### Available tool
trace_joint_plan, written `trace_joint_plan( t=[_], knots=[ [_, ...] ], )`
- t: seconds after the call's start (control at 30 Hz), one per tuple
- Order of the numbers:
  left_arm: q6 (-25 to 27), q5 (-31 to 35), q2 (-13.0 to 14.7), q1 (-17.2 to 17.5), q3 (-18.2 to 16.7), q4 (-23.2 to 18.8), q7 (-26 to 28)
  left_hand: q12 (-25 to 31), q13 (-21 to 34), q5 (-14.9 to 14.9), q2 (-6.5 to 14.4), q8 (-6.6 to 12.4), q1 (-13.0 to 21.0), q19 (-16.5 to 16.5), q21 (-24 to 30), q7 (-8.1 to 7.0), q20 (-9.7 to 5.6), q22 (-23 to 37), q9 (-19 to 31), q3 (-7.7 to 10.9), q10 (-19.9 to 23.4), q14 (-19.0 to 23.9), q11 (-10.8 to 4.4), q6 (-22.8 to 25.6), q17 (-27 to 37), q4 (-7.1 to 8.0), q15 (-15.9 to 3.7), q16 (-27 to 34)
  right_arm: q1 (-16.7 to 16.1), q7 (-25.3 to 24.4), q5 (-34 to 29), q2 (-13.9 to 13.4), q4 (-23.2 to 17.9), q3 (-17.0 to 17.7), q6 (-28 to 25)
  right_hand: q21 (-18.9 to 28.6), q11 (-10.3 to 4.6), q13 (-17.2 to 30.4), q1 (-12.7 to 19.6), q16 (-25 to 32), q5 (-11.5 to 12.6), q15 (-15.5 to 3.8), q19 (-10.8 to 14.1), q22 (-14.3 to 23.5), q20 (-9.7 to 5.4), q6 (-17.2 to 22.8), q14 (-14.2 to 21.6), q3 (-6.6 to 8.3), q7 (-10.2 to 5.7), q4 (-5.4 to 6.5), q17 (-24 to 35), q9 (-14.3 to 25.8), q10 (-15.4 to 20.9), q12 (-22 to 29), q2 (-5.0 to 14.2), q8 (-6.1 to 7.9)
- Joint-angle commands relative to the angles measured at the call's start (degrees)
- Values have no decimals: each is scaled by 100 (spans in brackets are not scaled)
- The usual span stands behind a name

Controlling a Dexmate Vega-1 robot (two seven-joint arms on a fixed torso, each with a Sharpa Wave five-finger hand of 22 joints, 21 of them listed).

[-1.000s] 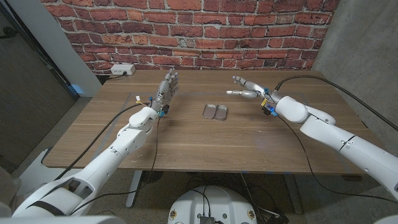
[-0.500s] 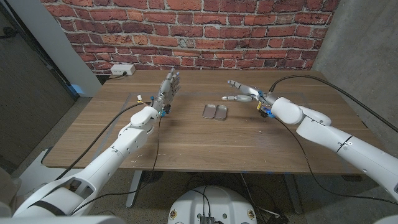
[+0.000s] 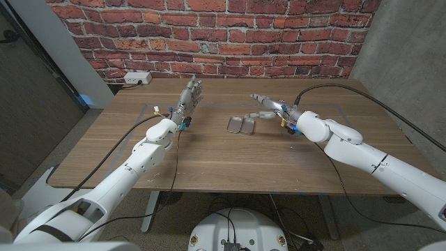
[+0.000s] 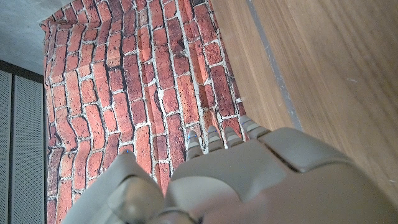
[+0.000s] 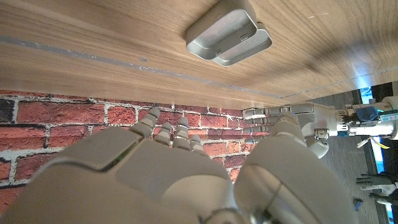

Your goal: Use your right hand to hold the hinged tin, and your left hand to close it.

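Red brick wall point(image 3: 209, 35) backs the wooden table point(image 3: 209, 150), where a small grey hinged metal tin point(image 3: 241, 125) lies open. Right hand point(image 3: 268, 106) hovers just beside it, fingers spread, holding nothing; left hand point(image 3: 189, 97) stands upright, well apart, fingers straight and together, empty.

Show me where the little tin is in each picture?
Head view: the hinged tin lies open in the middle of the table, just left of the right hand.
Left wrist view: the tin is not in this picture.
Right wrist view: the tin is near the top, beyond the hand's fingers.
Shared landmark: the brick wall, also seen at and.
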Motion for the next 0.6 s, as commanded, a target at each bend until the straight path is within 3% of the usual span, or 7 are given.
trace_joint_plan(
  t=[0.03,0.13,0.33,0.5,0.57,0.6],
  knots=[
    [-17,-26,-4,-7,0,39,-52,15,31,21,14,30,-19,-47,10,-2,-5,8,9,-22,27,-9,-10,40,13,-14,-82,33,114,220,-893,90,-298,-343,-854,1,93,21,99,18,-13,18,32,23,27,-502,5,15,40,-40,23,31,13,57,-11,2],
    [-25,-24,-5,-4,-2,41,-48,14,31,22,15,39,-20,-44,11,-2,-6,8,9,-24,25,-9,-13,67,13,-14,-80,34,132,260,-1069,129,-333,-408,-1004,36,101,23,79,22,-14,22,141,22,100,-578,14,-11,26,-31,26,31,10,61,-46,-13],
    [-47,-25,-8,13,-8,39,-42,12,31,24,16,53,-23,-46,11,9,-9,8,9,-32,22,-9,-14,114,13,-13,-77,34,161,371,-1183,164,-315,-477,-1064,27,108,27,56,28,-14,30,144,22,104,-638,32,-40,58,-24,28,32,35,75,-86,-19],
    [-47,-24,4,43,-10,2,-32,15,31,25,18,91,-28,-47,11,-17,-10,8,8,-42,32,-12,-21,232,13,-11,-77,33,151,402,-1130,220,-225,-488,-1077,15,137,34,94,28,-12,76,140,22,118,-542,40,-21,-14,-27,28,32,69,96,-51,36],
    [-32,-22,17,61,-13,-28,-13,15,31,26,18,90,-28,-47,11,-18,-10,8,8,-43,31,-11,-12,235,13,-11,-76,34,146,415,-1087,233,-200,-486,-1063,17,148,38,112,37,-13,156,158,21,146,-546,69,-14,-14,-29,27,32,65,98,-39,40],
    [-25,-24,25,69,-15,-42,-10,16,31,26,18,92,-29,-48,11,-17,-11,8,7,-45,35,-13,-19,243,13,-11,-80,33,147,411,-1099,245,-190,-499,-1073,20,176,45,134,63,-18,338,197,19,195,-553,160,-14,-3,-33,26,32,67,107,-42,48]
  ],
)
